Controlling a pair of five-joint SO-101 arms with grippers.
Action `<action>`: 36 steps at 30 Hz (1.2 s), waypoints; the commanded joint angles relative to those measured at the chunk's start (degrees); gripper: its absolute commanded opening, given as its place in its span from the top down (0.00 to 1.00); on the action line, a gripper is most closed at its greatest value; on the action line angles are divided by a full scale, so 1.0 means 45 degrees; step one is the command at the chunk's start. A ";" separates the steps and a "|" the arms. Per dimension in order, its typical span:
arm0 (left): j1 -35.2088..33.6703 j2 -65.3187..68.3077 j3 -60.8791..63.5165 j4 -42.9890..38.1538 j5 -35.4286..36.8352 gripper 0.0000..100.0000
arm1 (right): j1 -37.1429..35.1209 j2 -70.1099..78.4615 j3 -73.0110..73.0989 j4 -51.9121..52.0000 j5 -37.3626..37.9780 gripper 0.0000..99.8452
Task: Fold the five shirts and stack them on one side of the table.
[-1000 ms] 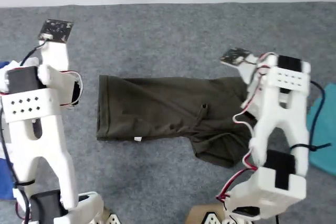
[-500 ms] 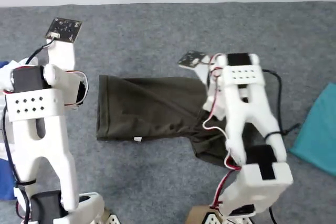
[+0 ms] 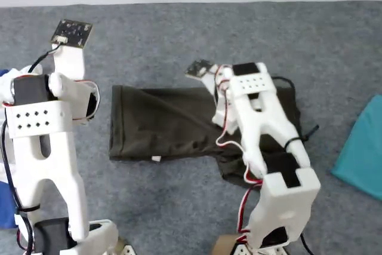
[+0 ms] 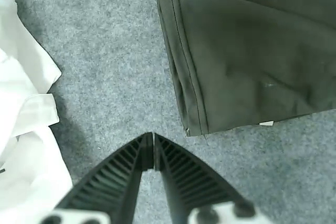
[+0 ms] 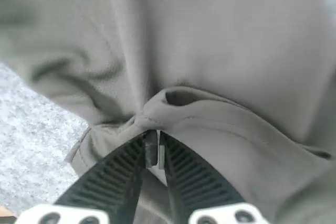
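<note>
Grey desk (image 3: 179,34) | step: folding olive shirt (image 3: 161,126) — right jaws closed, empty, just over it | left jaws closed, empty | next: move both grippers to its far edge.

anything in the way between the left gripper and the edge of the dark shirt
Nothing visible. Bare grey table lies between the left gripper and the near hem of the dark shirt. The white cloth lies on the gripper's other side, off that path.
</note>
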 commanded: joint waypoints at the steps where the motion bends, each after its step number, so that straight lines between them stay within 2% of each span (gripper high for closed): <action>1: 0.0137 -0.0488 0.0029 0.0234 -0.0137 0.99 | -0.0127 -0.1260 -0.0606 0.0303 -0.0137 0.99; 7: 0.0254 -0.0410 0.0049 0.0234 -0.0137 0.99 | -0.0772 -0.0381 0.0176 -0.0987 -0.0137 0.99; 13: 0.1719 -0.0410 0.0049 0.0195 -0.0137 0.99 | -0.0987 0.0381 0.0137 -0.1807 -0.0781 0.99; 17: 0.2383 -0.0391 0.0068 0.0039 -0.0137 0.99 | -0.0889 0.0186 0.0098 -0.1553 -0.0781 0.99; 23: 0.2344 -0.0391 0.0107 -0.0156 -0.0156 0.99 | -0.0264 -0.1846 -0.0352 -0.0537 -0.1309 0.99; 28: 0.2344 -0.0391 0.2002 -0.2735 -0.0137 0.99 | 0.0381 -0.2198 -0.0293 -0.2081 -0.1934 0.99; 32: 0.2383 -0.0371 0.4230 -0.5333 -0.0117 0.99 | 0.1084 -0.1162 -0.0313 -0.4874 -0.2716 0.99; 36: 0.2364 -0.0371 0.6125 -0.6701 -0.0176 0.99 | 0.1553 0.0459 -0.0352 -0.7140 -0.2930 0.99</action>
